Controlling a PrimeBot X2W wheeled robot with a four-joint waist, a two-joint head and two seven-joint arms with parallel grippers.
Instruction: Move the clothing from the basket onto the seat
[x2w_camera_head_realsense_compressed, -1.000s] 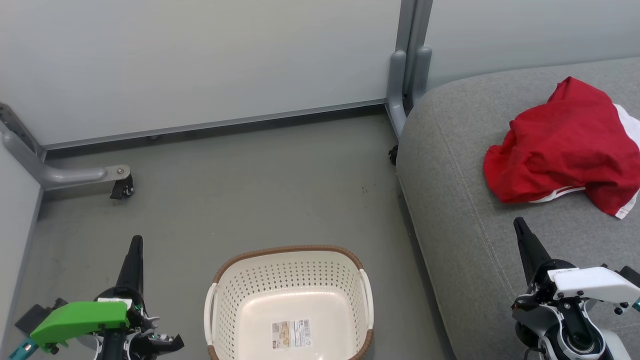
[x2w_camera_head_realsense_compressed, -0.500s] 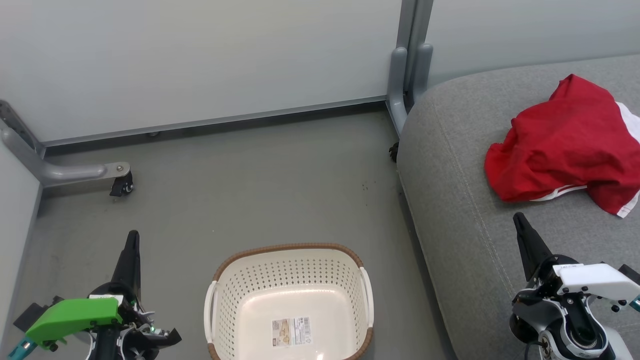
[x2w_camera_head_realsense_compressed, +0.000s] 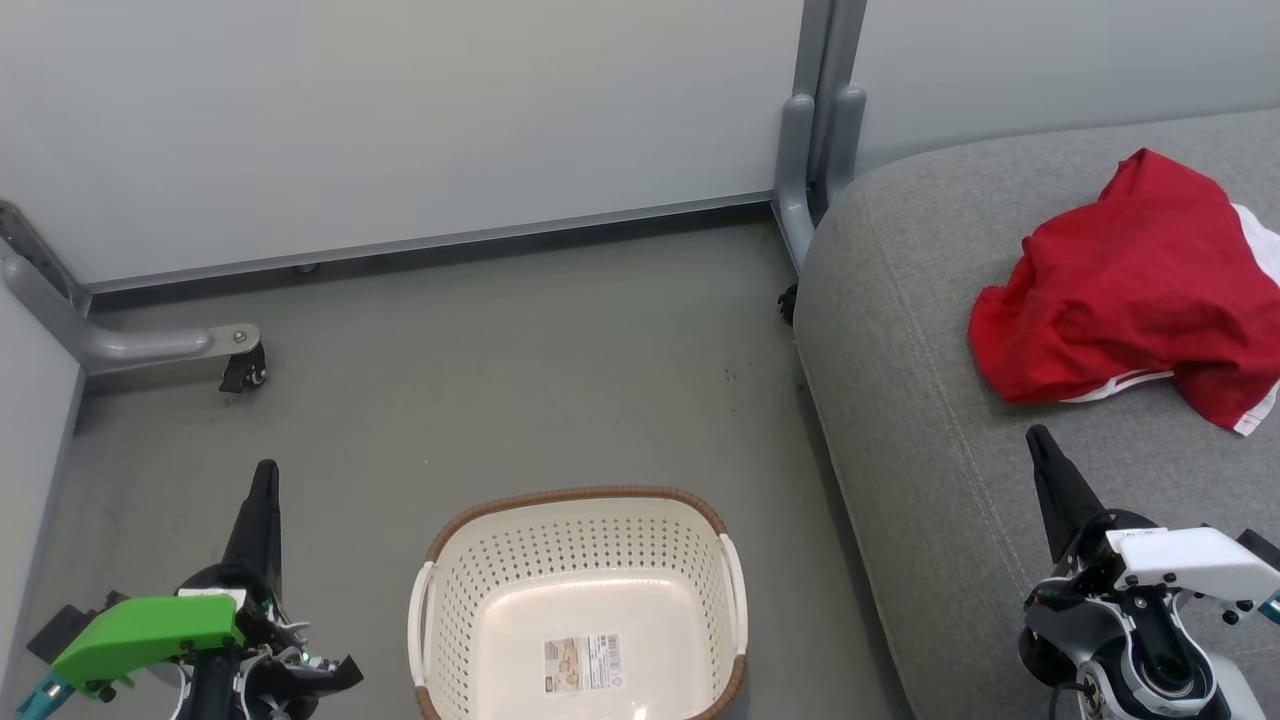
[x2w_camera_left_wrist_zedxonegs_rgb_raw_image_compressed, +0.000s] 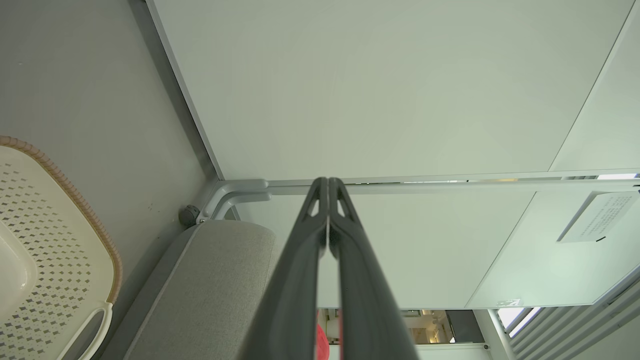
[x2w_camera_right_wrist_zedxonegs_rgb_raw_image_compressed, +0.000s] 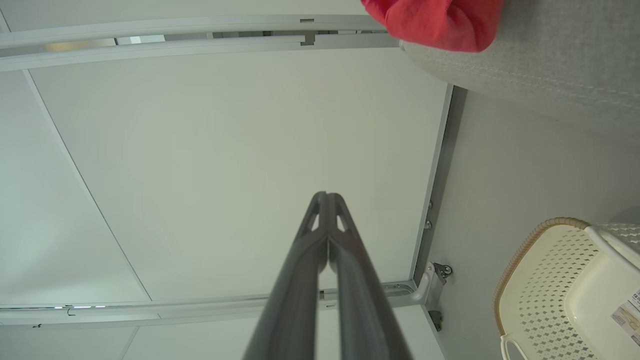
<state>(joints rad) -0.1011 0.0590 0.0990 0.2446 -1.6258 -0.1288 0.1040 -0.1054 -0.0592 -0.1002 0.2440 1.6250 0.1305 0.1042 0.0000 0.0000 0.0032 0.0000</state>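
The clothing (x2w_camera_head_realsense_compressed: 1120, 290) lies in a crumpled heap on the seat (x2w_camera_head_realsense_compressed: 900, 420), toward its far right part, with white trim showing at the lower and right edges. The basket (x2w_camera_head_realsense_compressed: 580, 497) stands on the grey floor (x2w_camera_head_realsense_compressed: 500, 380) near the seat's left side, at the bottom of the head view. A label (x2w_camera_head_realsense_compressed: 583, 665) sticks on its bare bottom. The left gripper (x2w_camera_head_realsense_compressed: 266, 470) is at the lower left, over the floor and to the left of the basket, apart from it. Its two fingers are pressed together and hold nothing. The right gripper (x2w_camera_head_realsense_compressed: 1036, 432) is at the lower right, over the seat. Its tip points toward the clothing but stays apart from it, and its fingers are also pressed together with nothing between them. In the left wrist view a small red patch (x2w_camera_left_wrist_zedxonegs_rgb_raw_image_compressed: 322, 345) appears low between the fingers; it is probably the clothing, but it is too small to be sure. Behind the floor stands a pale wall panel (x2w_camera_head_realsense_compressed: 400, 120), with a grey frame leg (x2w_camera_head_realsense_compressed: 150, 348) and a caster (x2w_camera_head_realsense_compressed: 245, 375) at its left end.
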